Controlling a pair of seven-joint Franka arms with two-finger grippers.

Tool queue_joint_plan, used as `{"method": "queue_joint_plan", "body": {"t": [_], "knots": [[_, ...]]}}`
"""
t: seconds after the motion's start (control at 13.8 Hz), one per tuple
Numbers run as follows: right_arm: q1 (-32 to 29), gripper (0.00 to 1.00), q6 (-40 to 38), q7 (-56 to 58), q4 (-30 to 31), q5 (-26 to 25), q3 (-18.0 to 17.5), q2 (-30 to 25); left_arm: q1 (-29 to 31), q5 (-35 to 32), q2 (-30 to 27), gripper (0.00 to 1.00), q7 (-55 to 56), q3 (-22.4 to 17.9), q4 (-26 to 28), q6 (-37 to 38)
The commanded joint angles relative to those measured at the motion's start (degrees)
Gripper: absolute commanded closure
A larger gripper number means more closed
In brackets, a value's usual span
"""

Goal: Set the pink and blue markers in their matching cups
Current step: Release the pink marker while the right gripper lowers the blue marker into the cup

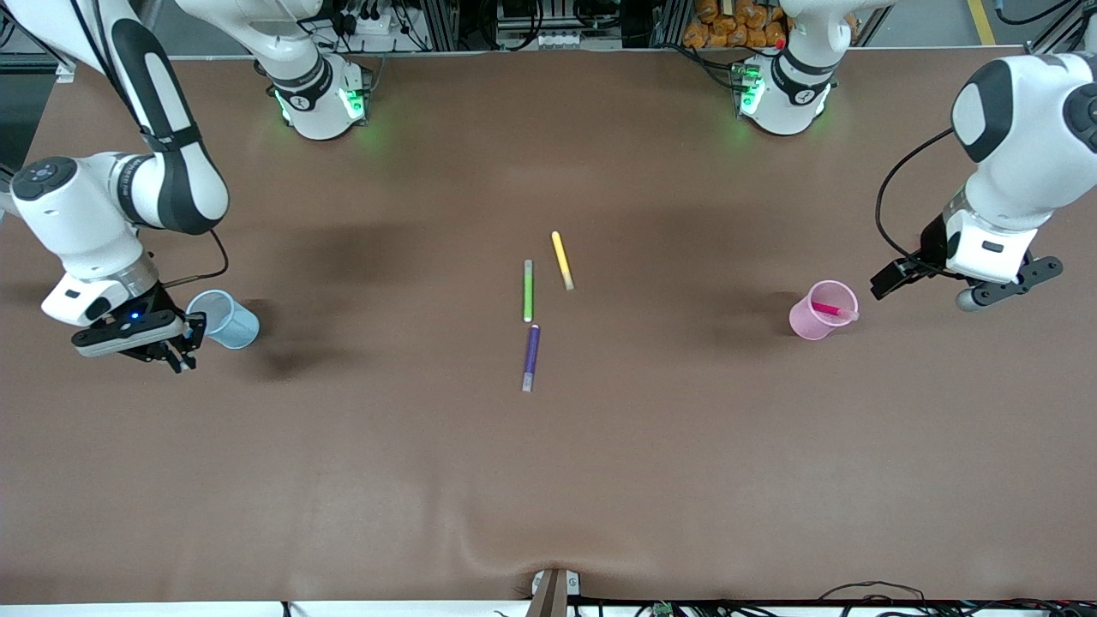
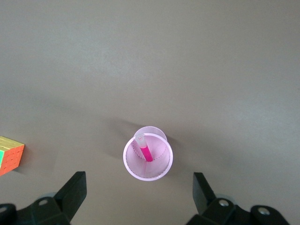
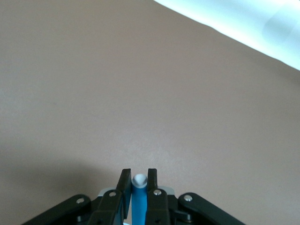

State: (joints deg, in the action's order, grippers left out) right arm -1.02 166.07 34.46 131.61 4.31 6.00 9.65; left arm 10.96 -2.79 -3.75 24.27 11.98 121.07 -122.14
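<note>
With the pink marker (image 1: pixel 833 309) already standing inside the pink cup (image 1: pixel 818 319) toward the left arm's end of the table (image 1: pixel 548 480), the pink half looks done. Left hand (image 1: pixel 967 281) hangs spread wide just beside and above that cup, holding nothing; in the left wrist view the marker (image 2: pixel 146 151) leans against the cup's rim (image 2: pixel 148 159) w/ both fingers well apart on either side.

Step in hand: the blue one. Right hand (image 1: pixel 176 350) is pinching the blue marker (image 3: pixel 139 201), cap end poking up btwn the closed fingers (image 3: pixel 123 190), and it hovers just beside the blue cup (image 1: pixel 224 319) at the right arm's end, not yet over the opening.

Next move, as I judge it: shift the right hand over the cup mouth, keep the marker near upright, lower, then let go. Cup looks light & tilted-ish, so a bump could tip it.

Green pen (image 1: pixel 528 290), yellow pen (image 1: pixel 562 260) and purple pen (image 1: pixel 531 356) lie mid-table, not part of the job. Colour cube (image 2: pixel 10 154) sits near the pink cup.
</note>
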Motion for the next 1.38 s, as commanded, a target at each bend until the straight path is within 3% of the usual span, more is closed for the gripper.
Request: {"method": "queue_joint_plan", "body": {"t": [0.0, 0.58, 0.65, 0.8, 0.87, 0.94, 1.3], "knots": [[-1.2, 1.00, 1.0, 1.0, 3.1, 0.3, -1.1, -1.5, 0.2, 0.4, 0.2, 0.00, -3.2, 0.3, -3.6, 3.6], [-1.2, 1.00, 5.8, 0.9, 7.3, 0.3, -1.0, -1.8, 0.0, 3.1, 1.4, 0.00, -5.7, 0.3, -14.3, 13.8], [-1.2, 0.93, 5.8, 0.9, 7.3, 0.3, -1.0, -1.7, -0.1, 3.1, 1.5, 0.00, -5.7, 0.3, -15.8, 15.2], [-1.2, 0.61, 5.6, 0.7, 7.3, 0.3, -1.0, -1.7, -0.6, 3.1, 1.7, 0.00, -5.6, 0.4, -18.6, 17.9], [-1.1, 0.21, 5.5, 0.4, 7.2, 0.3, -1.0, -1.7, -1.5, 3.0, 1.7, 0.00, -5.6, 0.8, -19.9, 19.4], [-1.2, 0.00, 5.2, 0.3, 7.1, 0.3, -1.0, -1.6, -2.1, 2.9, 1.7, 0.00, -5.6, 1.2, -21.4, 20.5], [-1.5, 0.00, 4.3, -0.2, 4.9, 0.3, -1.0, -1.7, -2.4, 2.2, 1.6, 0.00, -5.6, 3.0, -25.2, 24.1]]}}
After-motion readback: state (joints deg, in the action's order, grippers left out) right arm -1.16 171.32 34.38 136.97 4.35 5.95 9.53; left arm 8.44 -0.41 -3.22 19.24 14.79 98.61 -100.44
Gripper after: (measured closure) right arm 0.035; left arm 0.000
